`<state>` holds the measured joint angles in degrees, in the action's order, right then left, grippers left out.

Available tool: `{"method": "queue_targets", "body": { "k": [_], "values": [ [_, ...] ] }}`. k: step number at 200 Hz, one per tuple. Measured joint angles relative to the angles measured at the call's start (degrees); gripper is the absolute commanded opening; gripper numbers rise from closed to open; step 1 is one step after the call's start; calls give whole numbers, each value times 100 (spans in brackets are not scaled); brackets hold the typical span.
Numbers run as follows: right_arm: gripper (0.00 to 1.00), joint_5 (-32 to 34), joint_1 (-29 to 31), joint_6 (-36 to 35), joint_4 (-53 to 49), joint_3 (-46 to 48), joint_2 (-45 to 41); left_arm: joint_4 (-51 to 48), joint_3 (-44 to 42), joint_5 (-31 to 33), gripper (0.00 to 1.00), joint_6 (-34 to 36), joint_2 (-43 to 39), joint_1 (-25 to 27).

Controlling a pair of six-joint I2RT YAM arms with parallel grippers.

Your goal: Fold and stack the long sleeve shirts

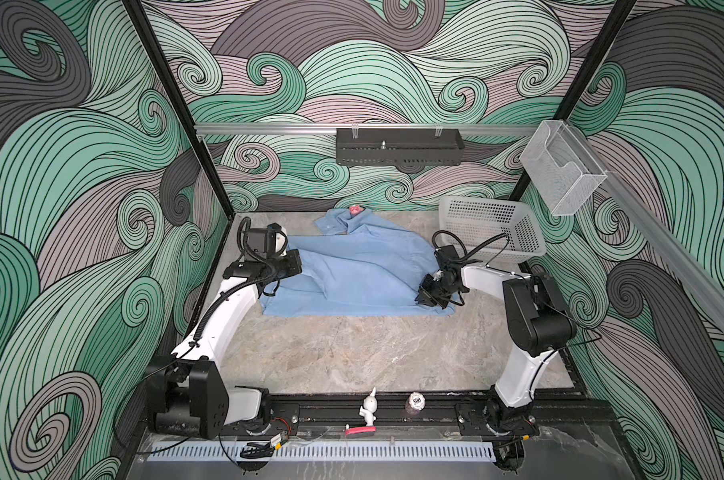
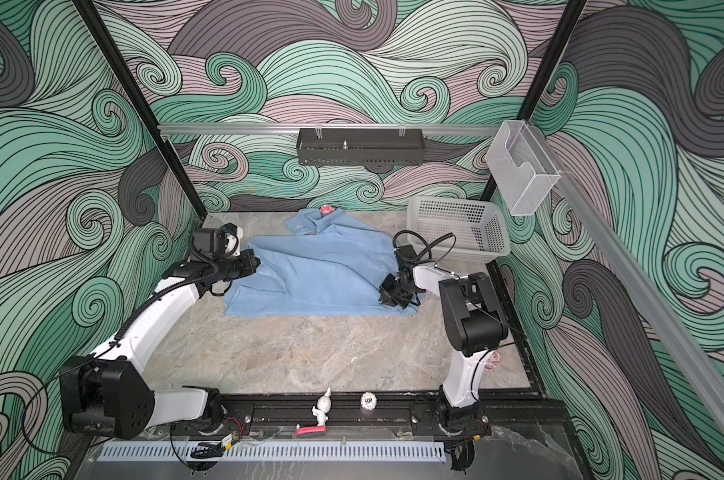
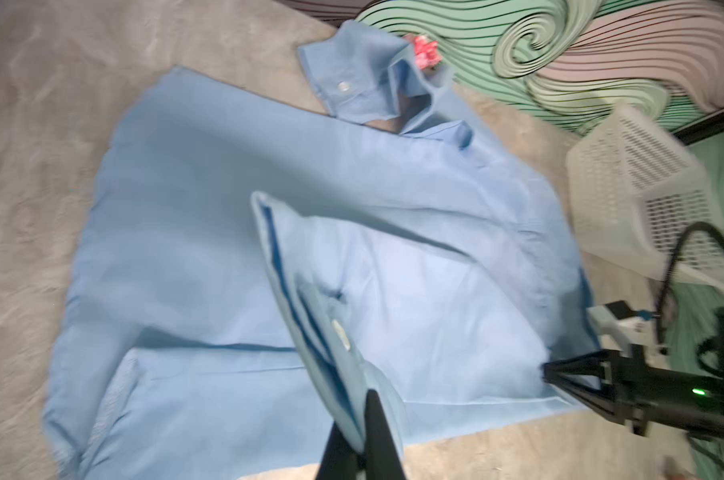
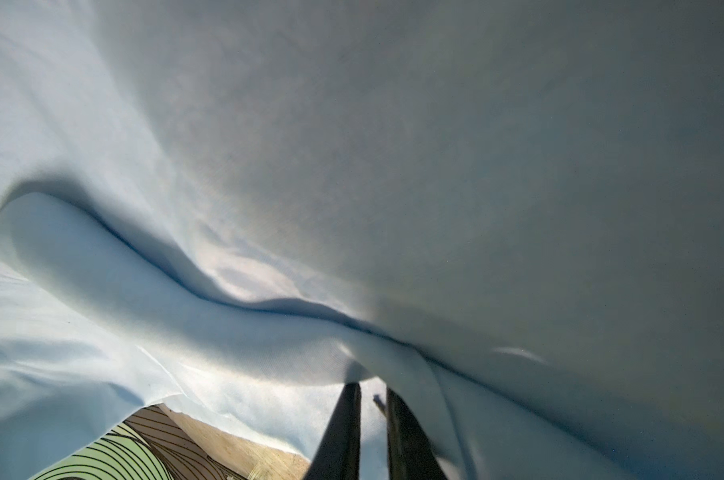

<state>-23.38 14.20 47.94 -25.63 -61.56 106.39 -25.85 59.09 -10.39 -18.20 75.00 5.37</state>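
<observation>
Shirt [image 1: 352, 270] near far wall, basket [image 1: 489, 224] beside, bare tabletop [image 1: 352, 353] in front

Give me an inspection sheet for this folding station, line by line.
Surface: marble-look table, shirt on its back half.
Job's things: one light blue shirt, rumpled, a sleeve cuff toward the back.
Clutter: white basket back right; small pink object by the cuff; rabbit figurine and poker chip on the front rail.
Pincers: left pincer shut on a shirt edge bearing a button; right pincer nearly closed, apparently pinching the shirt.
Cables: black cable loops from the right wrist before the basket.
Surroundings: wave-patterned walls, black tray, clear holder.
</observation>
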Motion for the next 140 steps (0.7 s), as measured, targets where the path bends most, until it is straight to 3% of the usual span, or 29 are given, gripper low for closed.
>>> {"method": "queue_targets", "body": {
  "k": [34,64,94,140],
  "values": [
    [16,-44,-74,-101,22,28,-11,-374,229,1003,0,470,271,-17],
    [16,-39,-188,-168,22,63,-42,-1084,1117,1786,0,704,1281,-50],
    [16,-28,-223,-238,17,87,-72,-1757,1521,2098,0,741,2020,-63],
    [16,-22,-234,-339,15,94,-74,-2747,1884,2245,0,612,2433,-105]
  ]
}}
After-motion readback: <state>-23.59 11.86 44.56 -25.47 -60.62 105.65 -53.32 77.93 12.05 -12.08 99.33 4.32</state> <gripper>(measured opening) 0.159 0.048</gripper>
